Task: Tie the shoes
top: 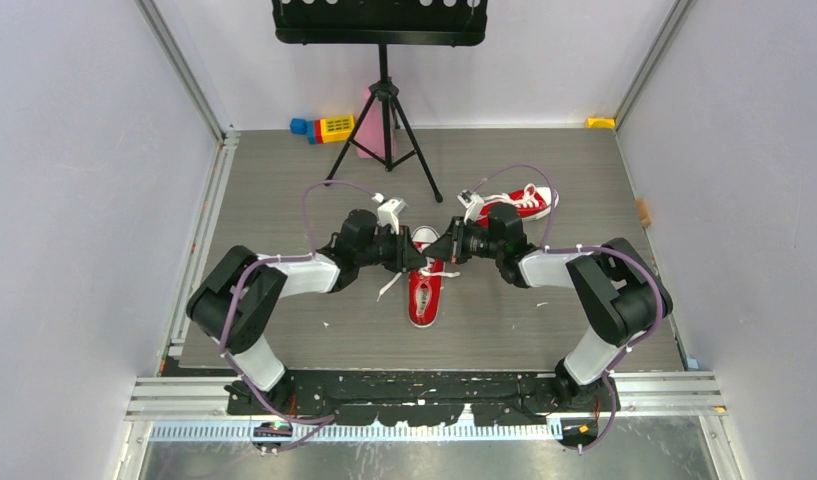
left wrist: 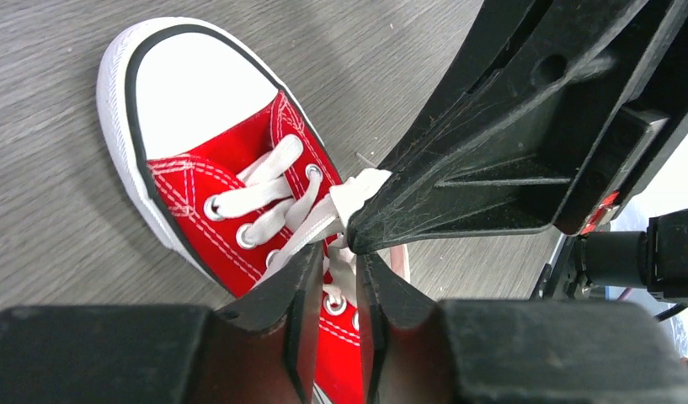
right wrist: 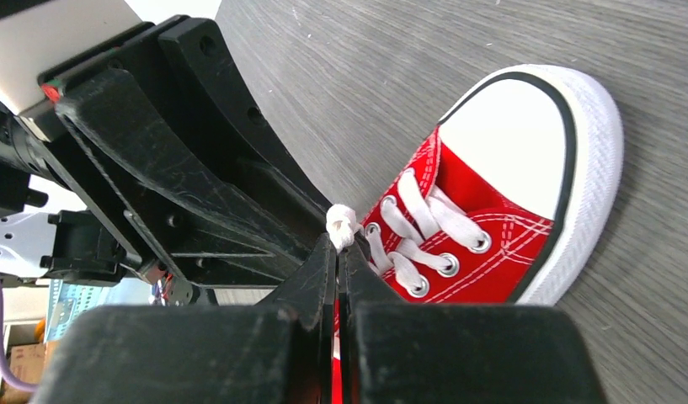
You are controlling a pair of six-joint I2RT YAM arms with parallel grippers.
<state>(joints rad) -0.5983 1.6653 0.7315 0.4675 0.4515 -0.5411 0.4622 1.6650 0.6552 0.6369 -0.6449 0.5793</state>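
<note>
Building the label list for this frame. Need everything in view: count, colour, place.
shoes: 2, red with white toe caps and soles; one mid-table under the grippers, the other back right
laces: white; on the near shoe, a bunch lifted off it
stand: 1, black tripod with a perforated tray; back centre
toy block: 1, blue, red and yellow; at the back wall, left of the stand
pink object: 1; behind the stand legs, unclear what it is
yellow object: 1; back right corner
table: grey wood-grain
left gripper: black; fingers narrowly apart, a lace between them, grip unclear
right gripper: black; shut on the laces
</note>
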